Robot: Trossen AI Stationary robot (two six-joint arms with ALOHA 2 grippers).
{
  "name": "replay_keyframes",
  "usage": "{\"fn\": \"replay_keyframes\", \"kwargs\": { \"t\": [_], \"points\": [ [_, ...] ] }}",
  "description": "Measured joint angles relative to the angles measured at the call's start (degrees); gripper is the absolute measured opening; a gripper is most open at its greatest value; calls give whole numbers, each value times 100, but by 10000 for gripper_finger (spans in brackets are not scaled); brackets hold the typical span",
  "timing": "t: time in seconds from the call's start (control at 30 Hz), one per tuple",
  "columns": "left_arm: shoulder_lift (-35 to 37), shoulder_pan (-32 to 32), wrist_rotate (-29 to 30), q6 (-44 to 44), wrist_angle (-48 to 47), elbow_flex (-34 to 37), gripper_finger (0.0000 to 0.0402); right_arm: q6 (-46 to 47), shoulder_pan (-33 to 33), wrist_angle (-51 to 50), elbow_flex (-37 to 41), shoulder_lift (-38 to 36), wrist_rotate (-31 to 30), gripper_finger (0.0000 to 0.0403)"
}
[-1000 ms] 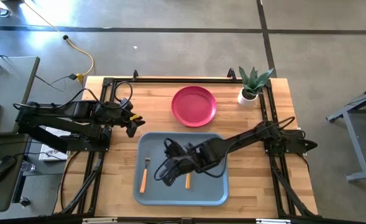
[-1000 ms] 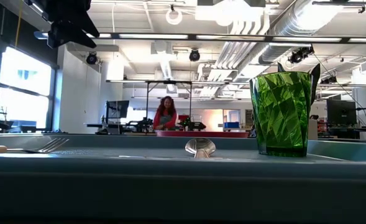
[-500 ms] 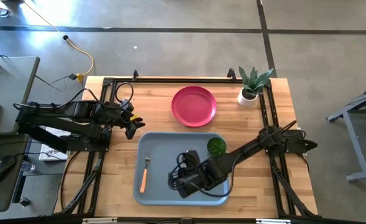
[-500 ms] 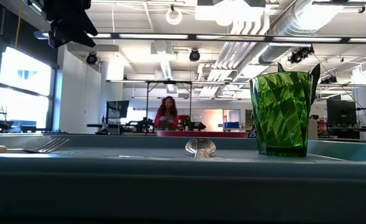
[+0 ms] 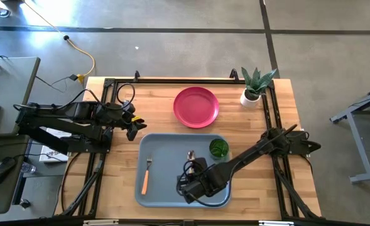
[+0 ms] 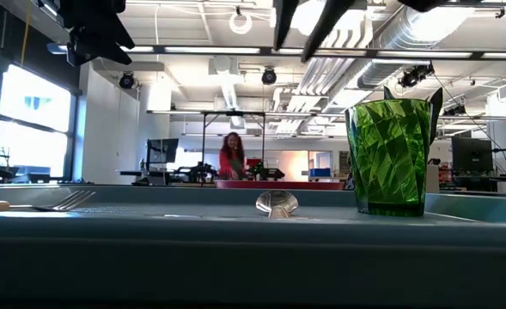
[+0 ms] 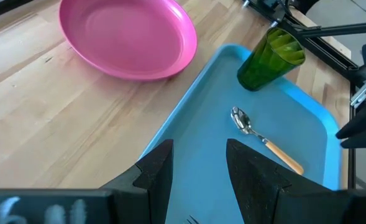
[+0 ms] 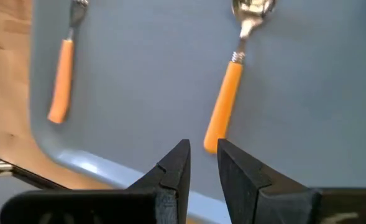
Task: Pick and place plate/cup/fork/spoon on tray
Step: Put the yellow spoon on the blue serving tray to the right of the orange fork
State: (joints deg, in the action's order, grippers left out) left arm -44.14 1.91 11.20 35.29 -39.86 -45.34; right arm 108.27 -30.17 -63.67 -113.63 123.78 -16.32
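Your right gripper (image 8: 201, 163) hangs over the near end of the tray (image 5: 156, 191), its fingers a narrow gap apart and holding nothing, just past the handle tip of the spoon (image 8: 232, 93). A second ago that arm lay across the tray's middle and hid the spoon and the cup (image 5: 218, 148); it has since drawn back toward the near edge, and the cup and the spoon's head now lie in plain sight. Judged from this, the spoon has been delivered: fork (image 5: 146, 174), spoon and cup all sit on the tray, and only the plate (image 5: 196, 107) and the potted plant remain on the bare wood beyond the tray's far edge.

Your left gripper (image 7: 198, 167) waits at the tray's far left corner, fingers partly open and empty.

The high view alone gives you the whole layout, yet the right arm covers most of the spoon's handle there. The right wrist view shows that handle clear of the fingers. The low view shows the cup standing upright, and a person far off in the room behind.
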Motion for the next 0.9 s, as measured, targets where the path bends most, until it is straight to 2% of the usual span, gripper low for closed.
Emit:
{"fn": "replay_keyframes", "kwargs": {
  "t": [0.13,0.37,0.7,0.9],
  "points": [
    [0,0,0,2,0,0,140,305,50,116,289,9,271,71],
    [0,0,2,2,-1,0,140,202,98,273,596,-1,537,75],
    [0,0,4,56,-1,0,140,207,103,1097,1091,1,633,135],
    [0,0,23,214,-37,0,140,-84,143,1311,1148,3,752,149]
  ]
}}
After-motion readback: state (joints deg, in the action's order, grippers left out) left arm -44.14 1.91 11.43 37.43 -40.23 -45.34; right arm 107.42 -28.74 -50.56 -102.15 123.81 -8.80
